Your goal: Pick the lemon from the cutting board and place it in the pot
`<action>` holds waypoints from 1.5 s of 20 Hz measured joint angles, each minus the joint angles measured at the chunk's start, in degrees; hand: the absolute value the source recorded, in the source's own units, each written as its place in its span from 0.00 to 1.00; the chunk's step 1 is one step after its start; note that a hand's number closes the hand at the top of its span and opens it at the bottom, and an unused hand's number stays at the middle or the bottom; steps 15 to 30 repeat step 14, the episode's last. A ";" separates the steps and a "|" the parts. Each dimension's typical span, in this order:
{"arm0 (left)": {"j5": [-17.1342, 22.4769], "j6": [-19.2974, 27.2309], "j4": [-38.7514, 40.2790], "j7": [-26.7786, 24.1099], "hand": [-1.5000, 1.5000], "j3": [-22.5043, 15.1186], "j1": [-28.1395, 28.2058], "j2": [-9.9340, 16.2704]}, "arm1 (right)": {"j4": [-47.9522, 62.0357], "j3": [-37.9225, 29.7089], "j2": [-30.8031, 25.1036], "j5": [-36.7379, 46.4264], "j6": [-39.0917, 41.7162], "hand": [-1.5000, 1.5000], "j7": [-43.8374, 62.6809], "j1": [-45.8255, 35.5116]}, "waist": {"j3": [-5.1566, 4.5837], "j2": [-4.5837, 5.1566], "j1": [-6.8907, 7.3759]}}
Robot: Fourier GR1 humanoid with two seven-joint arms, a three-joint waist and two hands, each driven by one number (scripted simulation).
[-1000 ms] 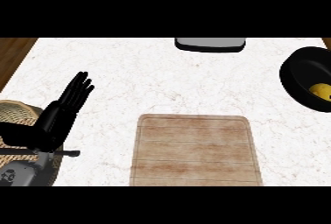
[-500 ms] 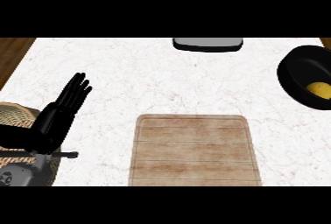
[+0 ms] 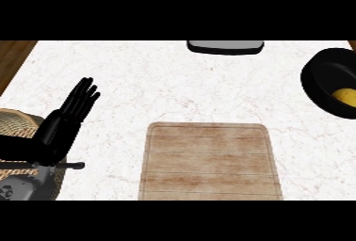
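- Wooden cutting board [image 3: 210, 161] nearest, low in the head view, lying bare on the white marble table [image 3: 173, 84], long axis running near to far.
- Woven mat or basket [image 3: 15, 123] at the near left edge, partly under the grey forearm.
- Left robot hand [image 3: 75, 104] just beyond that, at the view's left, fingers straight and close together, pointing away and slightly rightward; released, holding nothing, resting over the table.
- No right robot hand anywhere in view.
- Black pot [image 3: 332, 82] farther off at the right edge, cut by the frame, well apart from the left robot hand and across the whole table from it.
- Yellow lemon [image 3: 345, 96] already inside the pot, low against its near-right wall, only partly seen; no clear long axis to read from so little showing.
- Bearing from the left robot hand to the lemon: right and a touch farther away, with the cutting board's far edge lying below that line.
- Black-rimmed grey object [image 3: 225, 46] farthest off, at the table's back edge, half cut by the frame; kind not clear.
- Judged from the layout: placement done, nothing left to grasp, only withdrawal or rest remaining.
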 measured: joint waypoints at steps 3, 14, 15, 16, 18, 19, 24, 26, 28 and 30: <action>0.24 -0.29 -0.20 0.01 0.50 -0.01 -0.01 0.01 | 0.90 -1.32 -2.01 -1.23 0.98 0.00 0.85 0.19 | 0.03 0.18 0.08; 0.75 -1.09 -0.62 -0.03 0.50 0.19 -0.03 -0.32 | 1.97 -4.12 -6.56 -3.91 2.71 0.00 2.31 2.81 | 0.26 0.70 0.39; 0.75 -1.09 -0.62 -0.03 0.50 0.19 -0.03 -0.32 | 1.97 -4.12 -6.56 -3.91 2.71 0.00 2.31 2.81 | 0.26 0.70 0.39; 0.75 -1.09 -0.62 -0.03 0.50 0.19 -0.03 -0.32 | 1.97 -4.12 -6.56 -3.91 2.71 0.00 2.31 2.81 | 0.26 0.70 0.39; 0.75 -1.09 -0.62 -0.03 0.50 0.19 -0.03 -0.32 | 1.97 -4.12 -6.56 -3.91 2.71 0.00 2.31 2.81 | 0.26 0.70 0.39; 0.75 -1.09 -0.62 -0.03 0.50 0.19 -0.03 -0.32 | 1.97 -4.12 -6.56 -3.91 2.71 0.00 2.31 2.81 | 0.26 0.70 0.39; 0.75 -1.09 -0.62 -0.03 0.50 0.19 -0.03 -0.32 | 1.97 -4.12 -6.56 -3.91 2.71 0.00 2.31 2.81 | 0.26 0.70 0.39; 0.75 -1.09 -0.62 -0.03 0.50 0.19 -0.03 -0.32 | 1.97 -4.12 -6.56 -3.91 2.71 0.00 2.31 2.81 | 0.26 0.70 0.39; 0.75 -1.09 -0.62 -0.03 0.50 0.19 -0.03 -0.32 | 1.97 -4.12 -6.56 -3.91 2.71 0.00 2.31 2.81 | 0.26 0.70 0.39; 0.75 -1.09 -0.62 -0.03 0.50 0.19 -0.03 -0.32 | 1.97 -4.12 -6.56 -3.91 2.71 0.00 2.31 2.81 | 0.26 0.70 0.39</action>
